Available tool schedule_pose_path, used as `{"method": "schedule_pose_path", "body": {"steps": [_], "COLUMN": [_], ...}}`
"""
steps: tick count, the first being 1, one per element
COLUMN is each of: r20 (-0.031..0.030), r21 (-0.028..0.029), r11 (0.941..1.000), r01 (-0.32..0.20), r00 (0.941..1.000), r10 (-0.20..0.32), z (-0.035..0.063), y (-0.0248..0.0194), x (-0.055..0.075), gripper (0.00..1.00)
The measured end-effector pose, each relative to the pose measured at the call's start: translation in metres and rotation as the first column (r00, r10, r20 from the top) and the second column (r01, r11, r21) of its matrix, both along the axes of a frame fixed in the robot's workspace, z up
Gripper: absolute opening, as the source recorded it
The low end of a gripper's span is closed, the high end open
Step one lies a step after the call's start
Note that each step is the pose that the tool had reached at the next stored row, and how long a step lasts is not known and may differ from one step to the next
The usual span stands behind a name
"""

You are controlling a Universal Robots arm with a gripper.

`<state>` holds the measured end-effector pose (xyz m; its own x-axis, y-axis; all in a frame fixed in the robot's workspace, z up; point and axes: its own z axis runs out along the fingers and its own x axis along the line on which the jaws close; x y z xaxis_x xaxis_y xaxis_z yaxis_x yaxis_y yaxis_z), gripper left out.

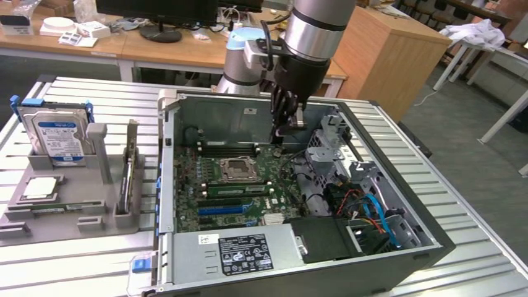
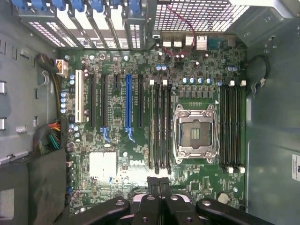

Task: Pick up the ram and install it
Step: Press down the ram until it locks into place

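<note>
A ribbed metal surface (image 1: 83, 99) carries an open computer case (image 1: 222, 114) lying on its side. The grey robot arm (image 1: 318, 25) reaches straight down into the case. The green motherboard (image 1: 194, 192) covers the case floor, with a silver power supply (image 1: 235, 250) at the edge nearest the exterior camera.

Right beside the case, toward the exterior view's left, a grey holder tray (image 1: 66, 226) bears a blue-labelled hard drive (image 1: 56, 133) standing upright. A square silver processor chip (image 1: 41, 187) lies flat in front of it.

On the board, the empty processor socket (image 1: 239, 167) sits between two banks of memory slots. The ram (image 1: 235, 189), a thin green stick, stands in the bank just beside the socket on the power-supply side. How deep it sits I cannot tell.

The end effector (image 1: 285, 131) hangs above the board with its black fingers (image 2: 153, 187) pressed together, holding nothing. In the wrist view it lines up just past the end of that same bank.
</note>
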<state>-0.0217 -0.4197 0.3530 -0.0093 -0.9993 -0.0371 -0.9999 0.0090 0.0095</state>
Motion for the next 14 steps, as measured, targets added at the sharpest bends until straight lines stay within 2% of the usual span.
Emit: {"method": "schedule_pose_path", "body": {"steps": [14], "r20": [-0.0001], "r21": [0.0000], "r11": [1.0000], "r01": [0.000], "r00": [1.0000], "r10": [0.000], "z": [0.0000], "y": [0.0000], "x": [0.015], "gripper": [0.11]}}
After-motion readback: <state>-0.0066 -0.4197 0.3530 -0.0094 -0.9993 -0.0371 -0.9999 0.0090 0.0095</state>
